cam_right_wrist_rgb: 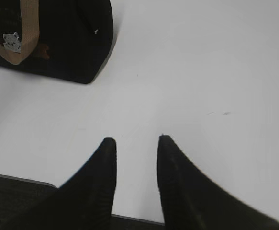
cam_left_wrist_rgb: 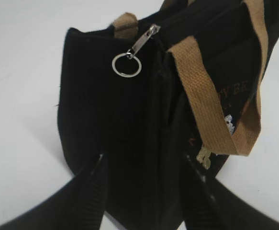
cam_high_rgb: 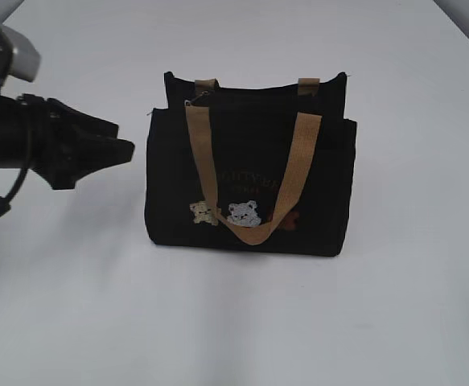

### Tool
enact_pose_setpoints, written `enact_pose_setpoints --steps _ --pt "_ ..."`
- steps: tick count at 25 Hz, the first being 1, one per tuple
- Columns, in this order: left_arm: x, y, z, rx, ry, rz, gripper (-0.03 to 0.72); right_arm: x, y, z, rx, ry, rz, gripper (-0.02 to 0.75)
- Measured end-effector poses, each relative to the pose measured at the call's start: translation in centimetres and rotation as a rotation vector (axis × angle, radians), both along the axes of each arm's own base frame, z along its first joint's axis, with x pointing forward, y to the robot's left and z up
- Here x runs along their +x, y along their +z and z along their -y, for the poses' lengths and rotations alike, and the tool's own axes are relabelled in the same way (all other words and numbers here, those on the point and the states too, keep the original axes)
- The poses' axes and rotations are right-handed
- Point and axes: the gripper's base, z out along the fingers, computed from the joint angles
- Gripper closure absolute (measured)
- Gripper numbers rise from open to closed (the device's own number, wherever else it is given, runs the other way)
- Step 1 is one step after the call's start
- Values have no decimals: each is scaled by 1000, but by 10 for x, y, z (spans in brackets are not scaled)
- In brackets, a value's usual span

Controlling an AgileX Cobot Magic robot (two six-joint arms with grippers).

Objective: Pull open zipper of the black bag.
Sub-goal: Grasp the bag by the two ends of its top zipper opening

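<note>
A: Left wrist view puts the zipper [cam_left_wrist_rgb: 151, 34] pull and its metal ring [cam_left_wrist_rgb: 127, 64] at the near end of the black bag [cam_left_wrist_rgb: 129, 124], hanging over the side panel. We see the bag upright near the middle of the table [cam_high_rgb: 73, 322].

B: Our left end effector [cam_left_wrist_rgb: 144, 184] stands partly open just short of that panel, holding nothing. Our right end effector [cam_right_wrist_rgb: 135, 143] hovers partly open over bare table, well apart from the bag.

A: We judge the risk is closing on fabric or the tan handle [cam_left_wrist_rgb: 201, 96], not the ring. Unbraced, the light bag could slide or tip.
</note>
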Motion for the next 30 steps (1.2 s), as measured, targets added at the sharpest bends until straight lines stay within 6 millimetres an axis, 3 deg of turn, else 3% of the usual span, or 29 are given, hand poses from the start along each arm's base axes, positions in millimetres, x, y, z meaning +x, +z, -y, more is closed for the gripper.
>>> enact_pose_setpoints --steps 5,13,15,17,18,19,22,25,28,30 --pt "28 -22 23 16 -77 -32 307 0 0 0 2 1 0 499" --pt "49 -27 48 14 -139 -16 309 1 0 -1 10 11 -3 499" --pt "52 -31 58 14 -161 -21 361 6 2 -4 16 45 -34 499" --pt "52 -34 65 15 -181 -26 504 20 9 -8 -7 115 -46 499" --pt "52 -35 67 15 -186 -28 588 30 16 -11 -25 166 -24 499" --pt "51 -35 68 16 -187 -28 624 40 23 -15 -30 217 9 499" --pt "50 -35 70 31 -204 -25 622 86 41 -24 -99 381 95 499" --pt "49 -36 71 39 -216 -22 622 146 53 -35 -105 559 127 499" --pt "49 -36 72 56 -234 -15 622 220 51 -45 -59 668 105 499" --pt "48 -36 72 67 -246 -11 622 258 51 -63 -66 753 99 499"
